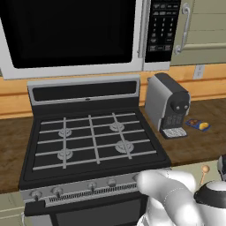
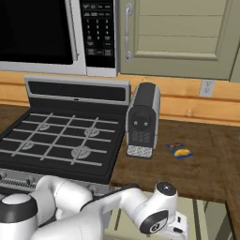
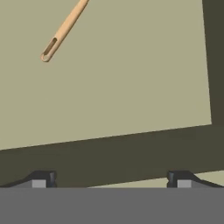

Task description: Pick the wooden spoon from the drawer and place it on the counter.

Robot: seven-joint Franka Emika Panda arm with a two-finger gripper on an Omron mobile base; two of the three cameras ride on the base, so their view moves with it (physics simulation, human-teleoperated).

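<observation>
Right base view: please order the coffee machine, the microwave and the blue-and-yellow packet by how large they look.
1. microwave, cut off by the picture's edge
2. coffee machine
3. blue-and-yellow packet, clearly smallest

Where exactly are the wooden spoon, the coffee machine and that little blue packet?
wooden spoon (image 3: 63, 29): hand view, on its thin handle.
coffee machine (image 1: 167, 105): left base view, on its grey body.
blue packet (image 2: 178, 150): right base view, on its flat top.
</observation>
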